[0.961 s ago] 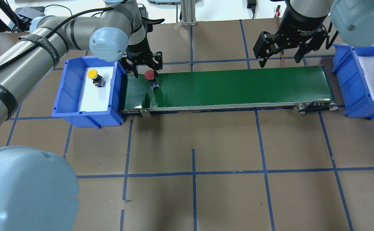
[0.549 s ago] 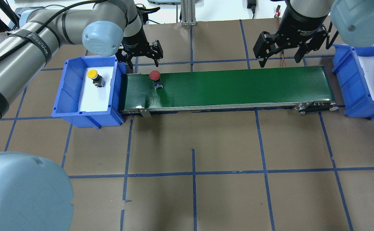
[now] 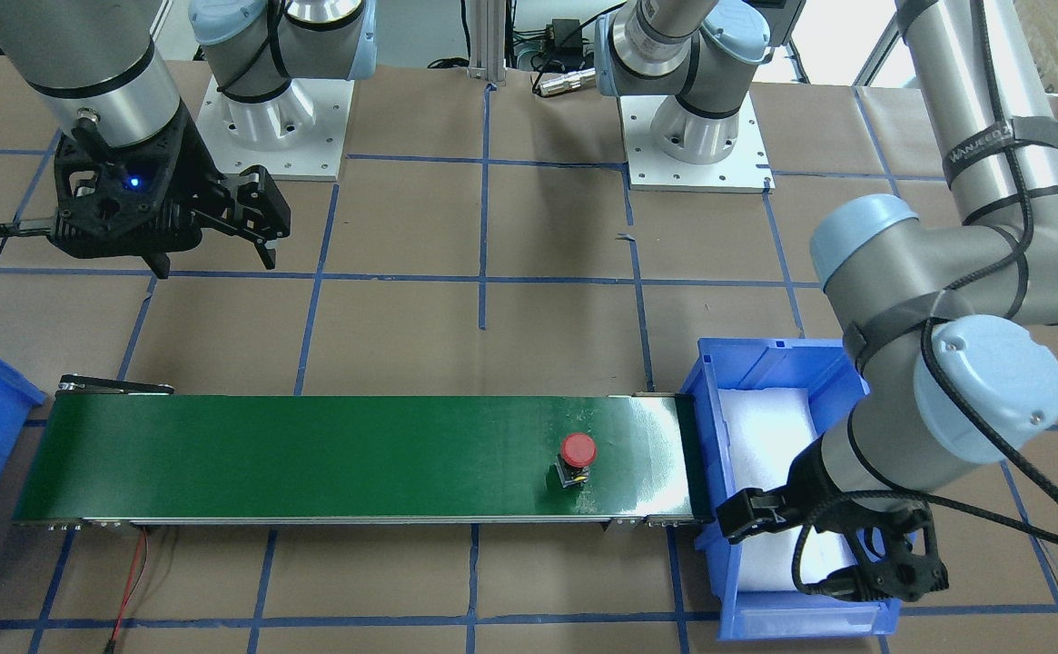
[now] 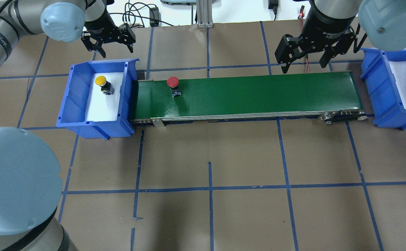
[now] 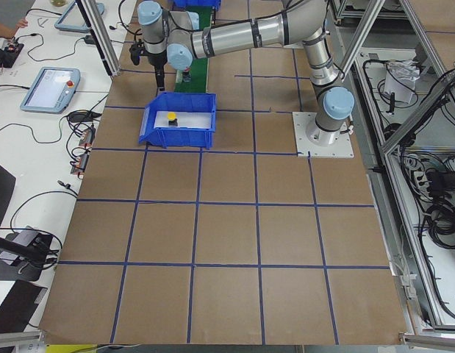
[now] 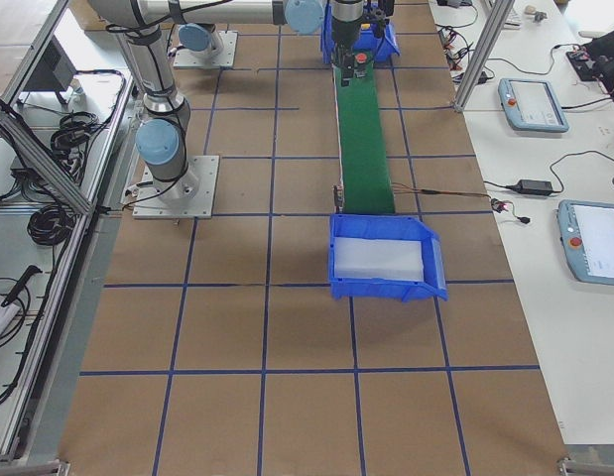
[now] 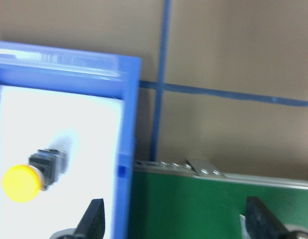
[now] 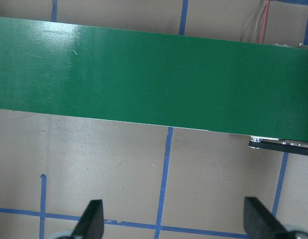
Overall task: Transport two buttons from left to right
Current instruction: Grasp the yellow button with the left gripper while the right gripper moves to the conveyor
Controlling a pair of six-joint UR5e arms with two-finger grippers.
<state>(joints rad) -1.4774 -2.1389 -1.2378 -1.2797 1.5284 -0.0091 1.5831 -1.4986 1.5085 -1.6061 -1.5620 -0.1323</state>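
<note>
The red button stands free on the green conveyor belt near its left end; it also shows in the front view. The yellow button lies on white padding in the left blue bin and shows in the left wrist view. My left gripper is open and empty, raised over the bin's far edge. My right gripper is open and empty, held above the belt's far edge near its right end.
A second blue bin with white padding stands past the belt's right end. A red and black wire runs from that end of the belt. Brown paper with blue tape lines covers the table.
My left gripper has risen and moved left, away from the red button to the bin's far edge. The red button has drifted slightly right on the belt. The right arm has not moved.
</note>
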